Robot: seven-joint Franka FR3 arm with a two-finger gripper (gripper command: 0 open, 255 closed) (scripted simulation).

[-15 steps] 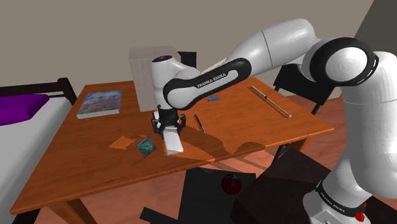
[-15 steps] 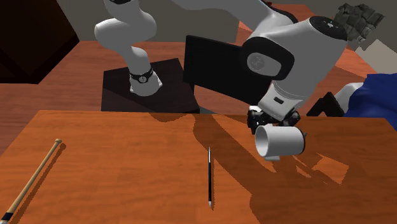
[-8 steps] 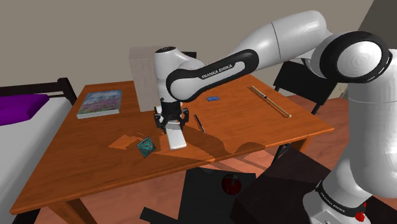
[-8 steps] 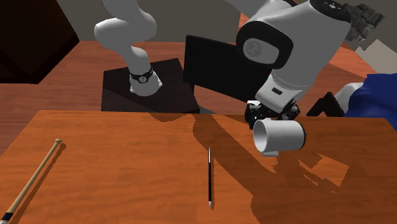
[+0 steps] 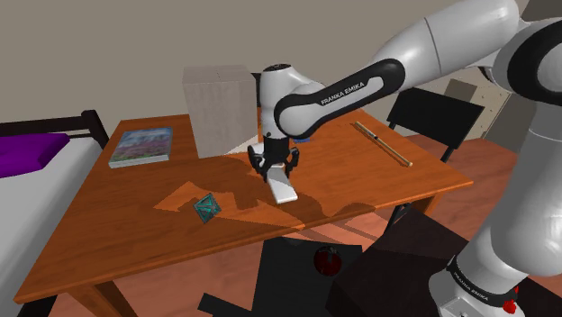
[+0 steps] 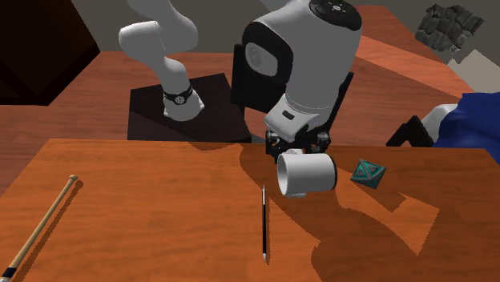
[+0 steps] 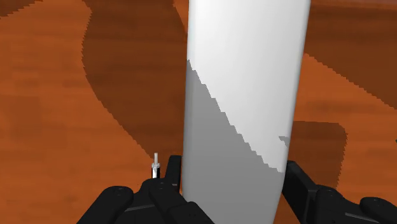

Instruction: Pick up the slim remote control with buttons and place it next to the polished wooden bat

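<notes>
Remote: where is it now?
In the shoulder view the white remote hangs clasped in the gripper over the middle of the table, between the teal block and the bat.

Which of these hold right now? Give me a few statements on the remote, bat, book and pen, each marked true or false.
The gripper is shut on the white remote. True.
The remote lies beside the bat. False: it is in the gripper, far from the bat.
A book lies on the table. True.
The pen stands upright. False: it lies flat on the table.
</notes>
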